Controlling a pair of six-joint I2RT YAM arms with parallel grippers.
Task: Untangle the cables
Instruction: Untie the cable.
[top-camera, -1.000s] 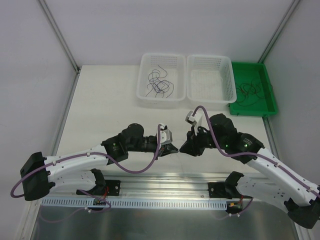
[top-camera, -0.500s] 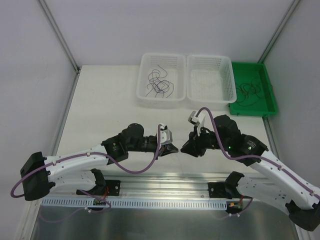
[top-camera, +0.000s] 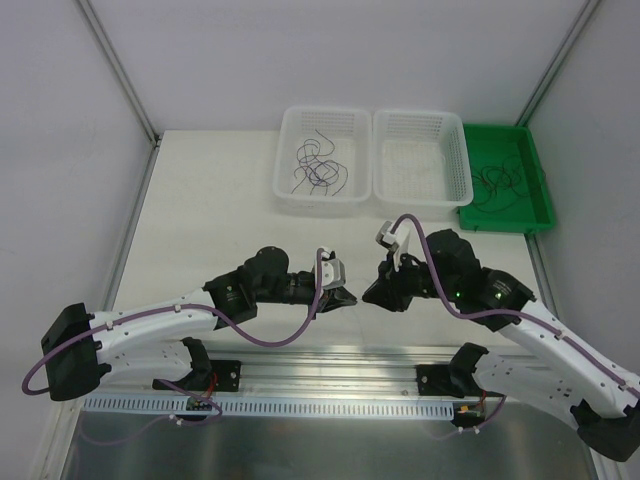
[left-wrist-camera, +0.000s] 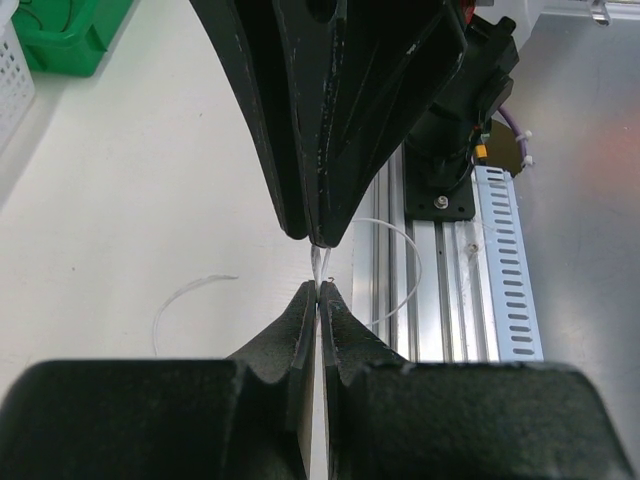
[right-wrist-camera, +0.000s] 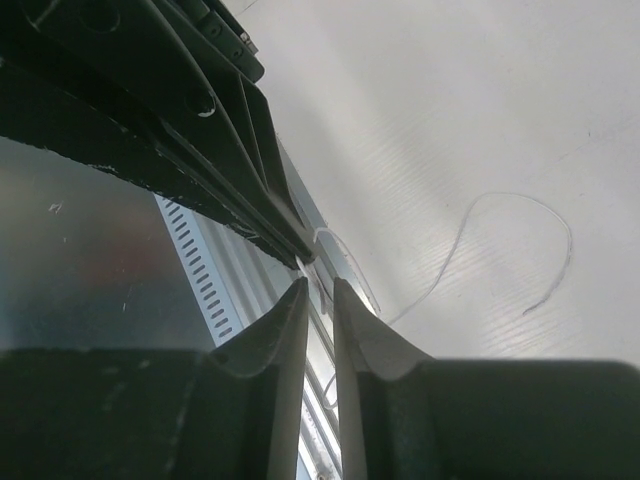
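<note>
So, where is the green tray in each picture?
Top view: green tray at far right, beside the white basket.
Left wrist: tray in the top left corner.
Right wrist: not in it.
Shared landmark: the slotted rail, in all three.

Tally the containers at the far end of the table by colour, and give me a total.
White baskets: 2
Green trays: 1
Total: 3
</note>
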